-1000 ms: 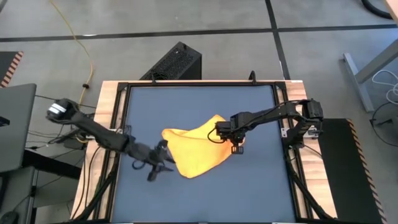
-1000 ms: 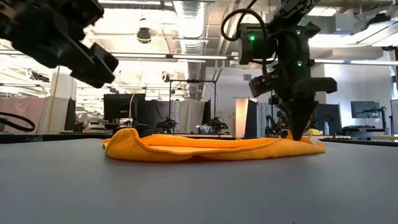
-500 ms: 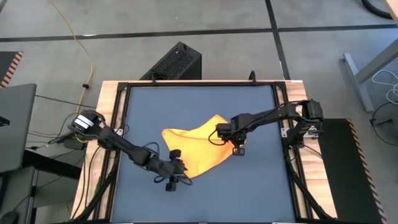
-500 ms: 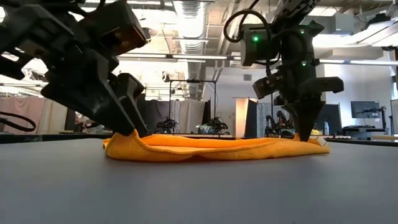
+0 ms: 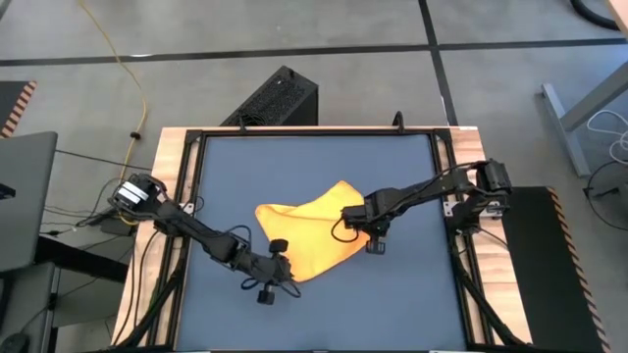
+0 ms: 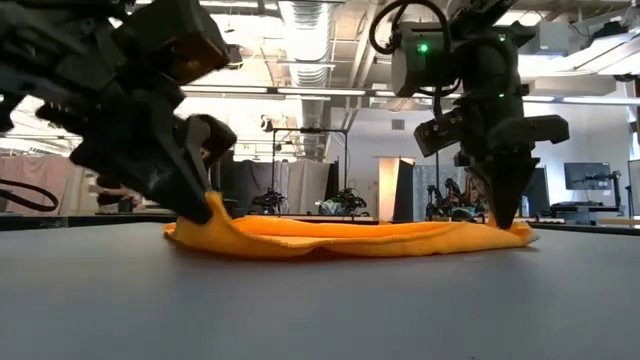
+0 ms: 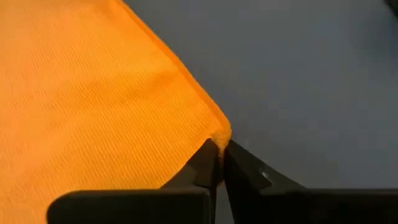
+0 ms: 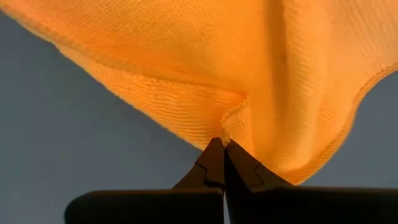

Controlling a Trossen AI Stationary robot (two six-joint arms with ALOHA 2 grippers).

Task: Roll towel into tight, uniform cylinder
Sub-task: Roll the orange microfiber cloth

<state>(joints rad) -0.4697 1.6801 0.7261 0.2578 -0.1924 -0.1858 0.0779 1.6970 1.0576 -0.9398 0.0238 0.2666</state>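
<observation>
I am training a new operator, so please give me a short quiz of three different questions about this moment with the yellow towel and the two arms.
1. True or false: the towel is already rolled into a cylinder.
2. Which gripper holds the towel's edge nearer the table's front: A) the left gripper, B) the right gripper?
3. Fill in: in the left wrist view, the fingers pinch the towel at its ____.

Key: 1. False; it lies loosely folded and flat. 2. A. 3. Corner.
</observation>
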